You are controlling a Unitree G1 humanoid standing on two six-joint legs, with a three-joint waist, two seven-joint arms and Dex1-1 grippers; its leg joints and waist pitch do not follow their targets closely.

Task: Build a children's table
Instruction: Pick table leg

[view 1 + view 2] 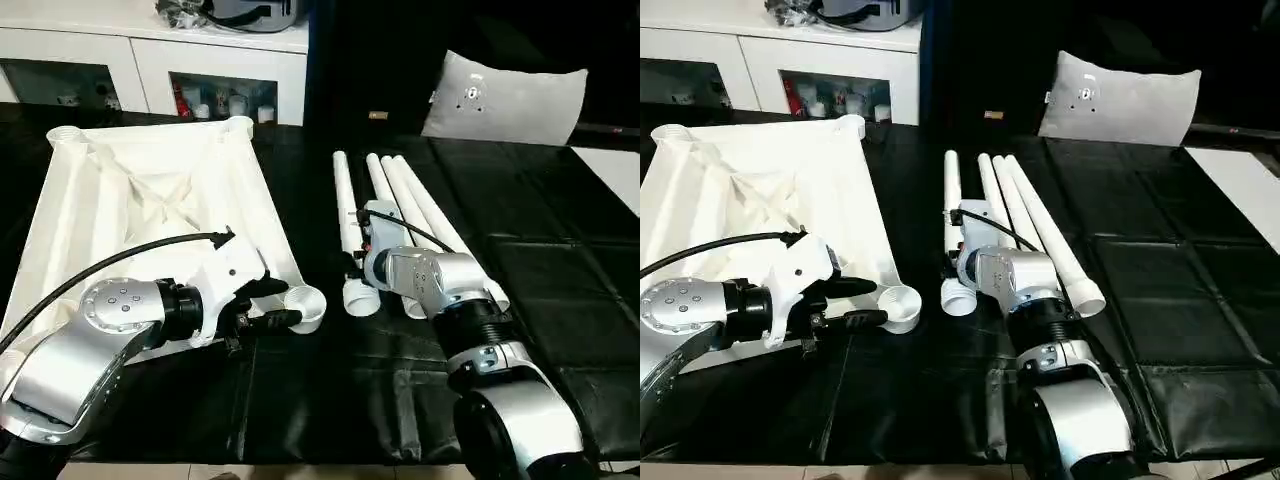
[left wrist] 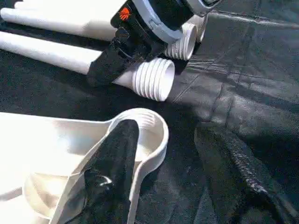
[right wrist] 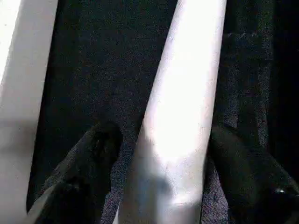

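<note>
Lying upside down at left on the black counter (image 1: 560, 300): white table top (image 1: 130, 200), ribbed underside up. Left gripper (image 1: 275, 303) reached in from the near left, forearm low and bent inward, fingers (image 2: 117, 154) parted around the near right corner socket (image 1: 305, 305), one inside its rim. At centre right, four legs (image 1: 400, 200) side by side. Right gripper (image 3: 161, 154) angled down over them, fingers (image 3: 93, 149) spread on both sides of one leg (image 3: 182, 107), not closed on it.
</note>
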